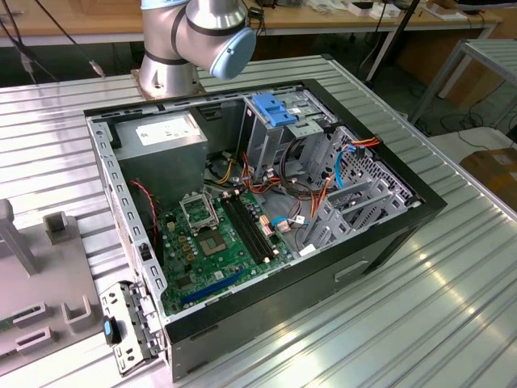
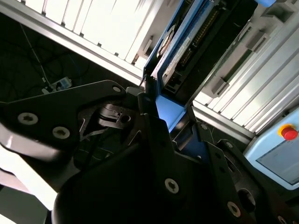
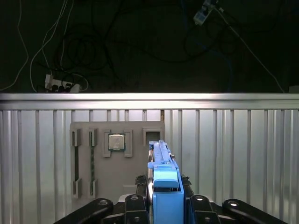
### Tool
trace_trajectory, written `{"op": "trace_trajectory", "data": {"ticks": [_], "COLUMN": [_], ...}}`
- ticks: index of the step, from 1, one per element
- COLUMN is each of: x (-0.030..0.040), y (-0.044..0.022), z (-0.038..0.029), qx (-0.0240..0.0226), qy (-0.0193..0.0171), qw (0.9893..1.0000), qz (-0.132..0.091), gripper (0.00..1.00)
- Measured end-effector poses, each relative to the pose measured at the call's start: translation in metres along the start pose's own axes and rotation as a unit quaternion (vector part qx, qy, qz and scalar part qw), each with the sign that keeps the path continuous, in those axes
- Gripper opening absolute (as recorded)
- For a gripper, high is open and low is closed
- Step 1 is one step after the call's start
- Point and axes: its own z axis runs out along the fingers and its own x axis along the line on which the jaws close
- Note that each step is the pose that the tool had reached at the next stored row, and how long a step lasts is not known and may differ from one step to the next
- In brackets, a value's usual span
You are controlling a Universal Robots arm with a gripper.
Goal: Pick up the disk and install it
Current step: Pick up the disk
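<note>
open computer case [image 1: 266,311] on ribbed table [image 1: 436,323]; green motherboard [image 1: 214,242] inside; grey power supply [image 1: 161,133]

The disk [image 3: 164,182] shows edge-on in the first wrist view, its label hidden, its near end cut off. The exterior view's top edge crops the arm [image 1: 198,36].

Glossy metal table [image 1: 452,267] — disk [image 3: 166,186] (plastic frame)

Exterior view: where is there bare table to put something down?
Bare ribbed table lies on the exterior view's right of the computer case. Crowded: inside the case, with cables, and the grey tray at the exterior view's left.
</note>
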Motion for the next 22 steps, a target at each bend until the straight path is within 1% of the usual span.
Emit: {"op": "trace_trajectory", "data": {"ticks": [2, 16, 19, 20, 22], "x": [-0.0001, -0.0005, -0.0006, -0.0007, -0.0007], "y": [0.0, -0.0002, -0.0003, -0.0003, -0.0003], "z": [-0.0051, -0.0244, -0.0309, -0.032, -0.0322], "qx": [0.0, 0.0, 0.0, 0.0, 0.0001], "qy": [-0.0002, -0.0002, -0.0002, -0.0002, -0.0002], "qw": [1.0, 1.0, 1.0, 1.0, 1.0], "qz": [0.0, 0.0, 0.0, 0.0, 0.0], "gripper": [0.37, 0.37, 0.37, 0.37, 0.37]}}
